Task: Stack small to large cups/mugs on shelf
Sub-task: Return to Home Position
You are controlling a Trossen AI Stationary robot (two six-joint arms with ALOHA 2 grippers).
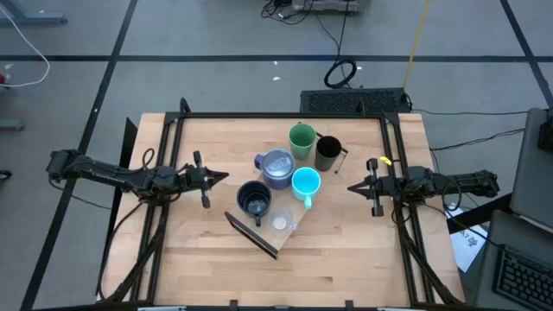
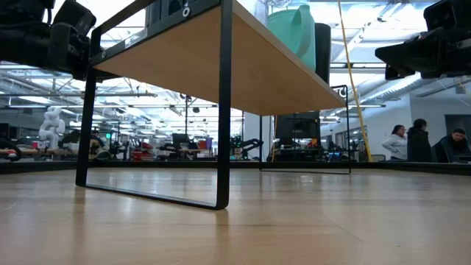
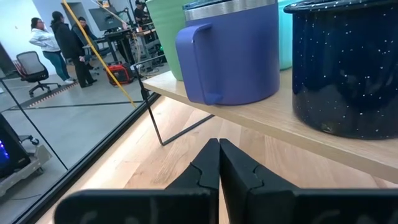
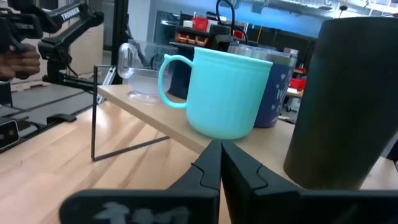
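Observation:
The shelf [image 1: 263,233] lies slantwise across the table's middle, standing on thin black brackets [image 2: 223,110]. Several cups stand on it by their bases: the green cup [image 1: 301,138], tall black mug [image 1: 327,153], purplish-grey mug [image 1: 277,167], cyan mug [image 1: 306,182], squat dark speckled mug [image 1: 254,199] and tiny clear cup [image 1: 280,223]. My left gripper [image 1: 220,178] is shut and level, left of the shelf, pointing at the purplish-grey mug [image 3: 233,53]. My right gripper [image 1: 352,187] is shut and level, right of the shelf, facing the cyan mug [image 4: 227,93].
A black frame [image 1: 259,115] runs round the table's edges. Bare tabletop [image 1: 328,268] lies near the front edge. People [image 2: 408,140] stand in the room beyond the table. A keyboard [image 1: 523,276] sits off the table at the near right.

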